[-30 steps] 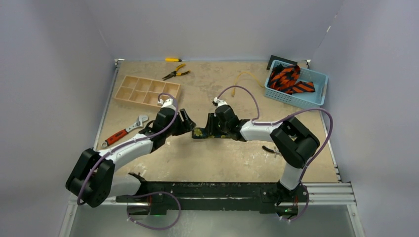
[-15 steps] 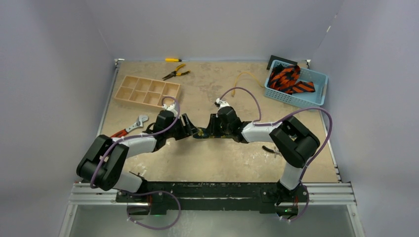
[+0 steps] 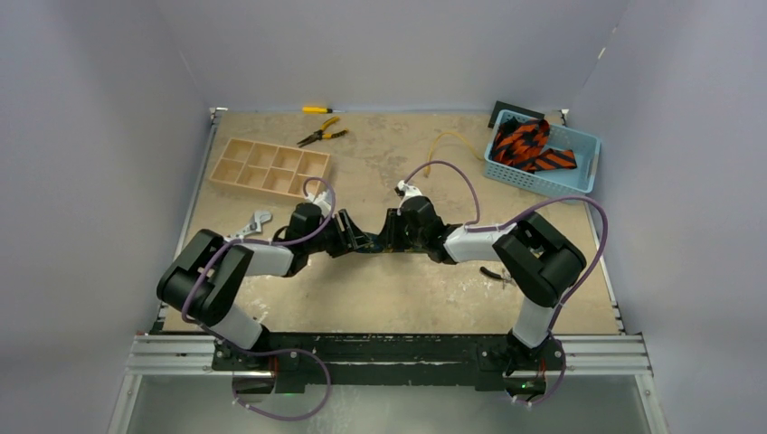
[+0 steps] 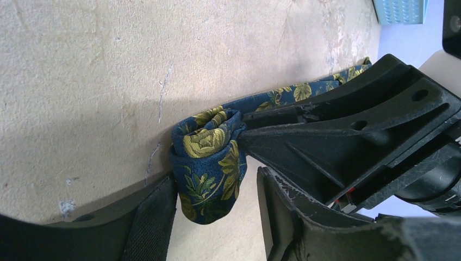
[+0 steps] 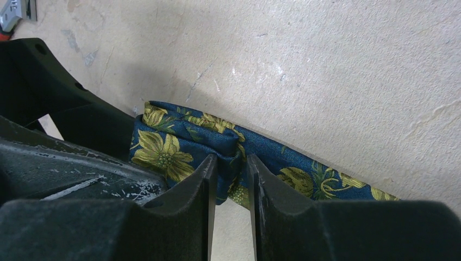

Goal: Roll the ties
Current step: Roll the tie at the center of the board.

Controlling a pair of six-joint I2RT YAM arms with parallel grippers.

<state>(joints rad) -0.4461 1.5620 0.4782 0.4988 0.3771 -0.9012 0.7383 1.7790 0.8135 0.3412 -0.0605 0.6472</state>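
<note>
The navy tie (image 4: 209, 163) with a gold floral print lies at the table's middle, one end wound into a small roll. The rest of it (image 5: 315, 174) trails flat on the table. My left gripper (image 4: 217, 217) is open, its fingers on either side of the roll, the left finger (image 4: 149, 217) against it. My right gripper (image 5: 231, 182) is shut on a fold of the tie beside the roll. In the top view both grippers (image 3: 355, 242) (image 3: 387, 240) meet tip to tip and hide most of the tie. Orange-red striped ties (image 3: 527, 145) lie in the blue basket (image 3: 541, 180).
A wooden compartment tray (image 3: 269, 166) sits at the back left, with pliers (image 3: 321, 136) and a yellow screwdriver (image 3: 317, 109) behind it. A wrench (image 3: 251, 223) lies by the left arm. A thin yellow cord (image 3: 448, 142) lies left of the basket. A dark tool (image 3: 496, 273) lies by the right arm.
My left arm has folded in and its gripper has moved right and nearer, up to the roll and the right gripper. The right gripper has barely moved.
</note>
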